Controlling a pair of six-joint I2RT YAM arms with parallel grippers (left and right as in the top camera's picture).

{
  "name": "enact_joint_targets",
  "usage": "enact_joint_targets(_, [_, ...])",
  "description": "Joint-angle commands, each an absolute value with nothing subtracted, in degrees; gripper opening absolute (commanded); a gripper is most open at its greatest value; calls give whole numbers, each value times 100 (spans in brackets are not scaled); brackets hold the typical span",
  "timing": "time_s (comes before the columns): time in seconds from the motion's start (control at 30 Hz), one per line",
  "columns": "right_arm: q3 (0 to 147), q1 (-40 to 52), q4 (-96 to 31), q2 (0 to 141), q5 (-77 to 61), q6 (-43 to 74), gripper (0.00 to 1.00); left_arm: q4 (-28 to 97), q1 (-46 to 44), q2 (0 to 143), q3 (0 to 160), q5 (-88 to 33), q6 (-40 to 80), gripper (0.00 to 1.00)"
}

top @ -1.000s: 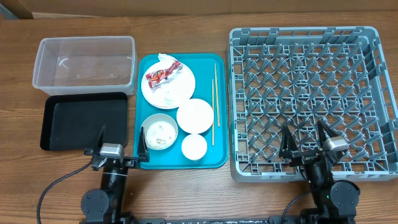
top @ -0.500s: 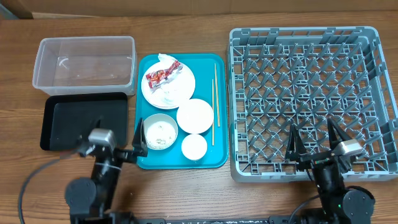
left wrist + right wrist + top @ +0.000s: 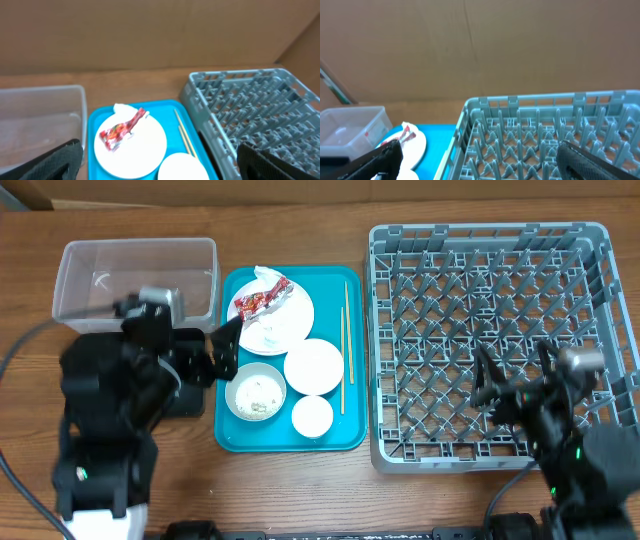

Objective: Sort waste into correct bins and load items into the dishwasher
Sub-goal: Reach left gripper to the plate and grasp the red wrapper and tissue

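Your table (image 3: 300,485) is brown grained wood, and in both wrist views a plain brown cardboard wall (image 3: 150,35) closes off the room behind it. At the far left of the table stands the clear tub (image 3: 135,275), with the black tray (image 3: 192,402) just in front of it, mostly covered by your left arm. Beside them lies the teal tray (image 3: 290,442), which carries the white plate (image 3: 285,325) with the red-and-white wrapper (image 3: 260,301) and a crumpled napkin (image 3: 267,275) at its far edge. In front of the plate are a bowl with white bits in it (image 3: 256,393), an empty bowl (image 3: 313,366) and the small cup (image 3: 312,416). The chopsticks (image 3: 346,350) lie lengthwise along the tray's right side. The grey dish rack (image 3: 500,290) fills the right half of the table, just beside the teal tray, and nothing shows on its pegs. Your left gripper (image 3: 159,149) hangs above the tub and the tray's left edge, fingers spread wide and holding nothing. Your right gripper (image 3: 479,149) hangs over the near part of the rack, also spread wide and holding nothing.
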State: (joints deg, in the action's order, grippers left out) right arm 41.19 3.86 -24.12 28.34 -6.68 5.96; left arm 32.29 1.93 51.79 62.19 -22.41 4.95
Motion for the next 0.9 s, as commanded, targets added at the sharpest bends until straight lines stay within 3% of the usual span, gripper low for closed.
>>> enact_joint_targets(0.0, [5076,412,-2873,3726,-722,572,100,3944,-49,6020,7502,-2438,-43,100])
enact_joint_targets(0.37, [7437,412,-4910,6119,-829,620,100,6796,-751,8923,10683,-1879,-1177,100])
enact_joint_targets(0.63, [7432,412,-5218,6987,-1855,615,100,6580,-1031,9979,10777,-1393,-1535,100])
enact_joint_targets(0.87, [7432,412,-5308,7332,-1900,596,100,6571,-1024,11002,10777,-1111,-3035,96])
